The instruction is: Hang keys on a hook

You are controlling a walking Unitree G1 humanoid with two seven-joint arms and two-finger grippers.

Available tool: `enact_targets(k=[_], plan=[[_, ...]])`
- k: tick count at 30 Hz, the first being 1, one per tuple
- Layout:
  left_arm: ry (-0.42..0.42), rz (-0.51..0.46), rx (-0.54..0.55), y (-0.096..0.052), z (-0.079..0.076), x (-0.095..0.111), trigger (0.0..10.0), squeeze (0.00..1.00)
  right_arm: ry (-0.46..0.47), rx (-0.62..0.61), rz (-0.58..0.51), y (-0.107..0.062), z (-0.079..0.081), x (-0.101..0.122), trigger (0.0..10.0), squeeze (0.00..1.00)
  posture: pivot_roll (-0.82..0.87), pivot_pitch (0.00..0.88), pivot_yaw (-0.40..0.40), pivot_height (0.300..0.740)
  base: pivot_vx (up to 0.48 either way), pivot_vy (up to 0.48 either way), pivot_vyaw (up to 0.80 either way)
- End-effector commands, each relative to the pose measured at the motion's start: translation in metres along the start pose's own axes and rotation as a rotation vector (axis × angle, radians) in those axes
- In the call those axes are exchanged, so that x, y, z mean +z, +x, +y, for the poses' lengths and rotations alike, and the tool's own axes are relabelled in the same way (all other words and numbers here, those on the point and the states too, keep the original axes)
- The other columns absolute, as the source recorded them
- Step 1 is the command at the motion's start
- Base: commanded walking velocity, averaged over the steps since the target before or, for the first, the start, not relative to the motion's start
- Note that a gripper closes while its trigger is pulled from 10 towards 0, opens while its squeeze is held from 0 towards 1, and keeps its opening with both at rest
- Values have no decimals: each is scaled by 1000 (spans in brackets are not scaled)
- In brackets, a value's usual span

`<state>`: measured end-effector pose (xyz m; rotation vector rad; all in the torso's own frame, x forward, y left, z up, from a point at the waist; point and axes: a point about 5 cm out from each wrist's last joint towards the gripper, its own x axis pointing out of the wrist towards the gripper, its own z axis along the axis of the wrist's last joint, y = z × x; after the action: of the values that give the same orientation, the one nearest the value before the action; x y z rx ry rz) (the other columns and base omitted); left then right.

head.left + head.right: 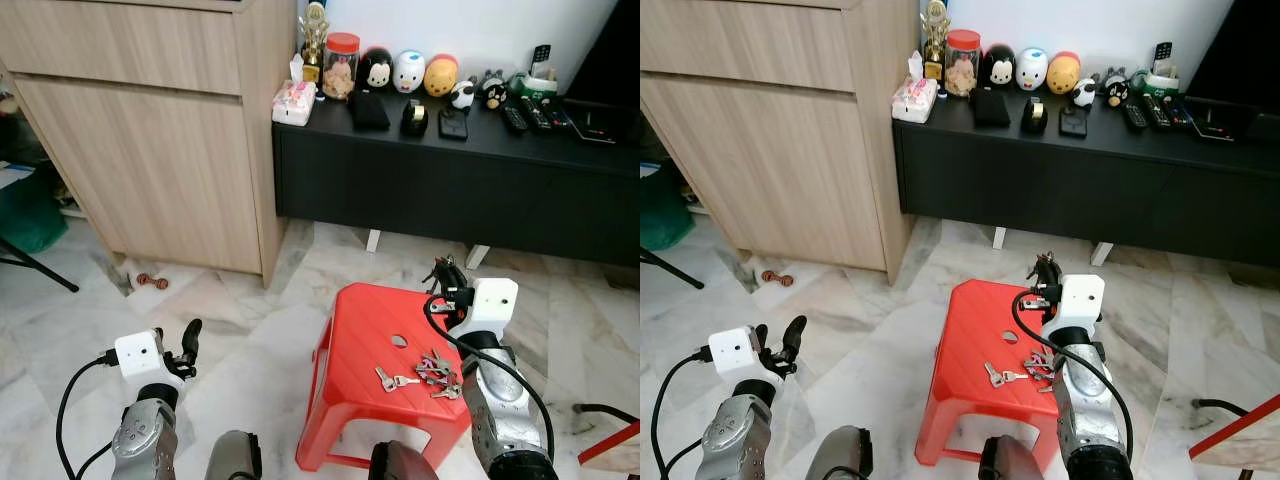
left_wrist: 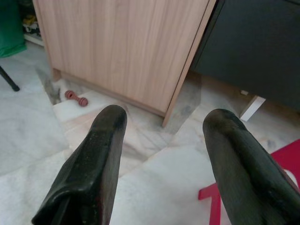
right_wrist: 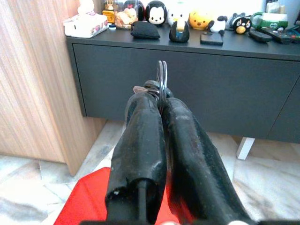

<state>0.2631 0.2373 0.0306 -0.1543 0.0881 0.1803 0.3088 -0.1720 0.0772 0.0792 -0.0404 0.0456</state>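
Right tool [image 3: 161, 101] raised over the red stool's [image 1: 360, 310] far edge, clamped on a key ring [image 3: 161, 77]. More keys [image 1: 425, 370] lie on the stool. Left tool [image 2: 164, 136] low, fingers apart.

No legible text, label, brand or number is made out. Print on the tissue pack [image 1: 294, 101] and the jar [image 1: 341, 66] is too small to read.

Red stool [image 1: 375, 330] lower center, loose keys [image 1: 420, 372] on it; right gripper [image 1: 446, 275] above its right edge holding a key bunch [image 1: 437, 270]; left gripper [image 1: 189, 345] lower left.
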Motion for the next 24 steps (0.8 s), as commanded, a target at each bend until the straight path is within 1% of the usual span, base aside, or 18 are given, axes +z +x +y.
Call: enact_targets(k=[1, 4, 13, 16, 24], plan=[[8, 3, -2, 0, 2, -1, 10000, 0, -4, -23, 9, -1, -6, -1, 10000, 0, 192, 26, -72, 619, 0, 0, 0], [5, 12, -6, 0, 3, -2, 10000, 0, -1, -35, 15, -2, -7, -2, 10000, 0, 196, 31, -70, 619, 0, 0, 0], [7, 27, -15, -1, 5, -5, 10000, 0, 19, -52, 24, -2, -6, -3, 10000, 0, 201, 48, -61, 619, -275, 0, 0], [11, 32, -25, -1, 4, -6, 10000, 0, 18, -51, 25, -2, -6, -3, 10000, 0, 200, 49, -58, 619, -349, 0, 0], [16, 30, -10, -1, 9, -5, 10000, 0, 18, -55, 35, -3, -7, -5, 10000, 0, 203, 49, -61, 619, -372, 0, 0]])
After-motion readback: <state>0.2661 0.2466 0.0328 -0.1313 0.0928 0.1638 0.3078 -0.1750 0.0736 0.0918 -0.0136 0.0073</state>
